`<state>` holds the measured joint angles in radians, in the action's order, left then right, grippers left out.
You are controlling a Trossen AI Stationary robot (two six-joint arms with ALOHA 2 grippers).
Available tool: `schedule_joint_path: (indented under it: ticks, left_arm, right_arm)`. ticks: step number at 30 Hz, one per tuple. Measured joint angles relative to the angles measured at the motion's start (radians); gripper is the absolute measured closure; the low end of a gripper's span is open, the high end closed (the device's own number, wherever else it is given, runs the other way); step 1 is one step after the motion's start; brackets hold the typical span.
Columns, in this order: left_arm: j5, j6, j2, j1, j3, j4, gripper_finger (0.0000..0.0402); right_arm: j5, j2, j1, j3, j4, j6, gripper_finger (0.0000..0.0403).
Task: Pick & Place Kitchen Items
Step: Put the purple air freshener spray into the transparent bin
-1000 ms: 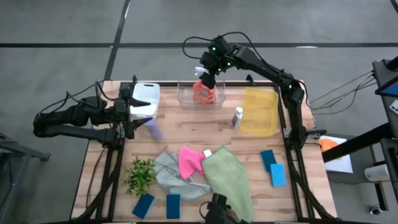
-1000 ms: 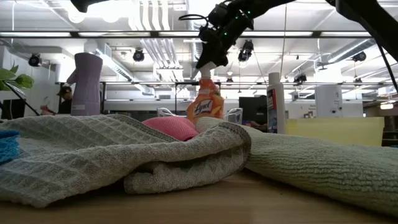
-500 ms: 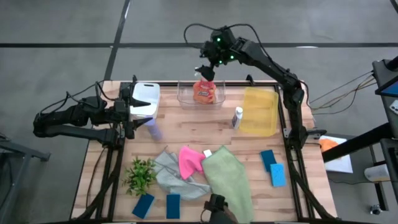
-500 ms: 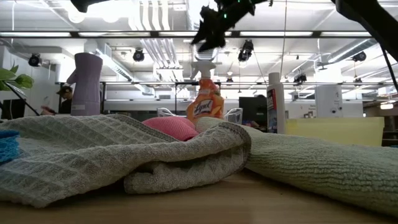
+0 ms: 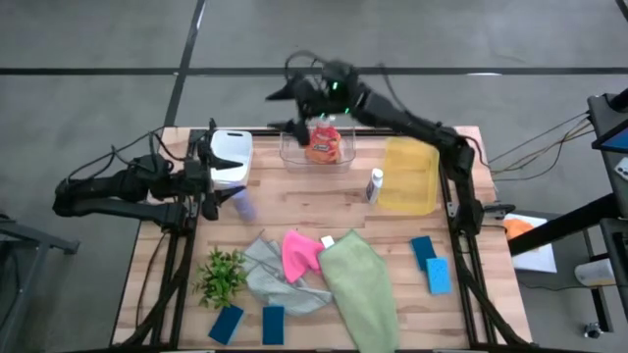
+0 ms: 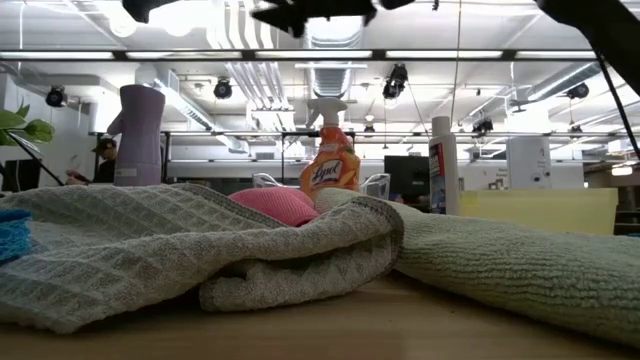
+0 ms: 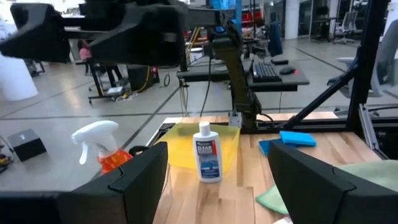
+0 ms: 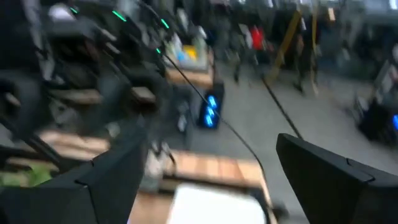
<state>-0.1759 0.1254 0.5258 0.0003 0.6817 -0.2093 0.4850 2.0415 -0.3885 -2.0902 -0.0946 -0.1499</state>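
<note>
From above I see the wooden table on a grey floor crossed by dark seam lines. Looking level across it, I get long fluorescent ceiling lights and white ducting overhead, an open workshop hall. A person stands far off beside a bench (too small to tell more). Through the left wrist camera I see a desk with a keyboard, a dark metal frame post and glossy concrete floor.
</note>
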Motion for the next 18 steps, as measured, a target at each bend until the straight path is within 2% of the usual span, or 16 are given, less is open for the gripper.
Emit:
schedule_joint_path:
  ticks: [5,11,14,18]
  left_arm:
    - [0.005,0.002,-0.003,0.000,-0.041,-0.008,0.0118]
    - [0.005,-0.016,-0.013,0.000,-0.040,-0.100,0.0118]
    - [0.005,-0.035,-0.014,0.000,-0.040,-0.143,0.0118]
    - [0.004,-0.068,0.001,0.000,-0.040,-0.179,0.0118]
  right_arm:
    - [-0.030,-0.036,0.088,0.168,0.264,0.006,0.0044]
    - [-0.050,-0.178,0.188,0.432,0.472,-0.012,0.0044]
    - [-0.101,-0.264,0.246,0.602,0.590,-0.024,0.0044]
    - [-0.237,-0.379,0.329,0.840,0.745,-0.061,0.0044]
